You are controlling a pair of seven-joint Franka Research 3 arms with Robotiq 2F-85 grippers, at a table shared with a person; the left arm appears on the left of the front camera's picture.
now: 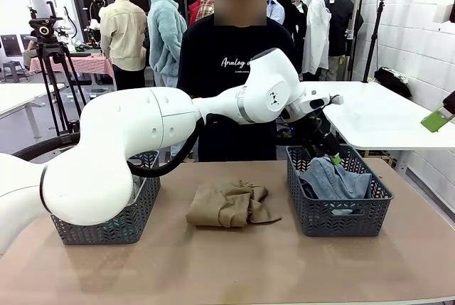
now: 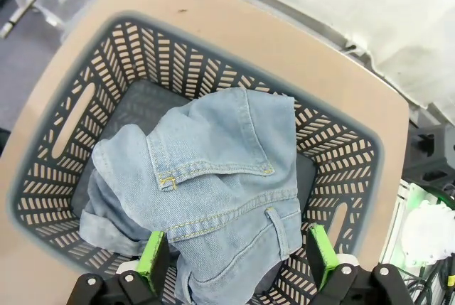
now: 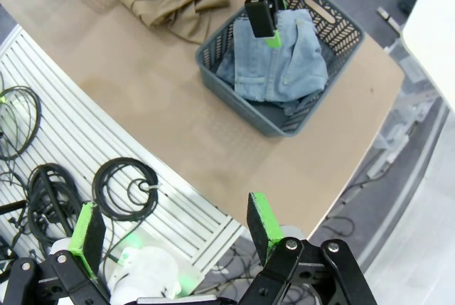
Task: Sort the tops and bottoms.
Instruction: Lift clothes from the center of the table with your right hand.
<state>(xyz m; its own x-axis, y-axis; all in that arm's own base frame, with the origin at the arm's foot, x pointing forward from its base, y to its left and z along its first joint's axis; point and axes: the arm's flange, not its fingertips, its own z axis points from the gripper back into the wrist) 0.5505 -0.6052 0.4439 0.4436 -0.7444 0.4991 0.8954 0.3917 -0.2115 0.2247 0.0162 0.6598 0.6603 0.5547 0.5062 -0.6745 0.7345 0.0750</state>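
My left gripper hangs over the grey slatted basket standing at the right end of the worktop. Its jaws are released and spread wide, with one green pad on either side of the near fold of the denim. I cannot tell from the wrist view whether the pads touch the cloth. The bottoms, a folded light blue denim garment with yellow stitching showing, lie crumpled inside that basket, heaped toward one side so that part of the dark floor shows. The tan-beige top lies loose on the bare worktop at mid-length, between the two baskets and touching neither. A second grey basket stands at the left end, mostly hidden behind my left arm, and I cannot make out its contents. My right gripper is slack and empty, held high beyond the worktop's right edge above coiled cables on the ribbed metal platform. A person in a black printed T-shirt stands at the far edge.
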